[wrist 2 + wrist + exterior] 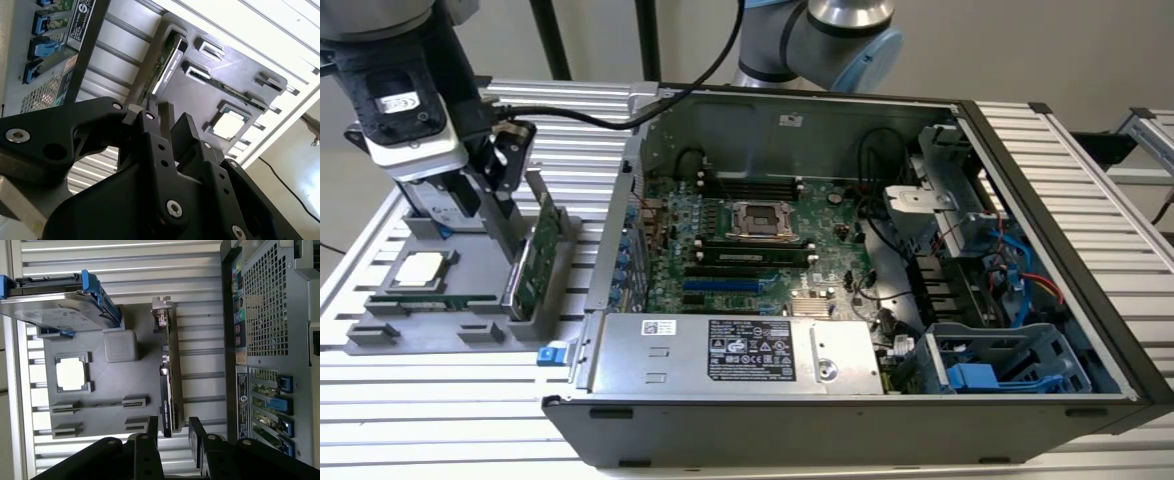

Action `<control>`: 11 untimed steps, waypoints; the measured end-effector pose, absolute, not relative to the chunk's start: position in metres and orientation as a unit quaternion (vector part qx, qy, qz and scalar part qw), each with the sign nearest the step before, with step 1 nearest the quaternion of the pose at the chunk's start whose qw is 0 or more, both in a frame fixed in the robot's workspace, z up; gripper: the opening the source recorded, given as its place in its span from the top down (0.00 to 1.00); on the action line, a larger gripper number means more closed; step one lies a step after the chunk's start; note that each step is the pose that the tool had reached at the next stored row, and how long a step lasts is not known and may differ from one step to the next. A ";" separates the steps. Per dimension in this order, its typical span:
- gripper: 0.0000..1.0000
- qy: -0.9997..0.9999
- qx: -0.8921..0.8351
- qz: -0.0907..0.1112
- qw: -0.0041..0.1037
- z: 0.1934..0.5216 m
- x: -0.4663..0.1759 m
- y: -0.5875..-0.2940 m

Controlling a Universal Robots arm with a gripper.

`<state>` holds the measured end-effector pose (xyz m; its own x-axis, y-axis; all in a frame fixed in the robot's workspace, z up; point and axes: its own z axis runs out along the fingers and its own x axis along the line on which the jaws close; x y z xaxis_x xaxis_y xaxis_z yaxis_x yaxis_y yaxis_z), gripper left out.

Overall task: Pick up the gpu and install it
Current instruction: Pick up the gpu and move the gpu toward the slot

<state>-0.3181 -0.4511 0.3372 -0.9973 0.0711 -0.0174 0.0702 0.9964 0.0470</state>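
The gpu (171, 365) stands on its long edge in a slot of the gray tray (135, 375), on the exterior view's left of the open computer case (787, 440), not yet installed. The gripper (172, 427) hangs over one end. Its fingers (151, 432) are spread, one to each face, neither touching, and the card's long axis runs through the gap between them.

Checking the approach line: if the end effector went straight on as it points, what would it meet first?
Probably the gpu, standing on edge in the grey tray: in the first wrist view its edge lines up with the open end effector. Depth is uncertain.
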 end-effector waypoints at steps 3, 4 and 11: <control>0.00 0.999 0.035 0.023 0.010 0.336 -0.318 -0.451; 0.00 0.999 0.035 0.023 0.010 0.336 -0.318 -0.451; 0.00 0.999 0.035 0.023 0.010 0.334 -0.318 -0.451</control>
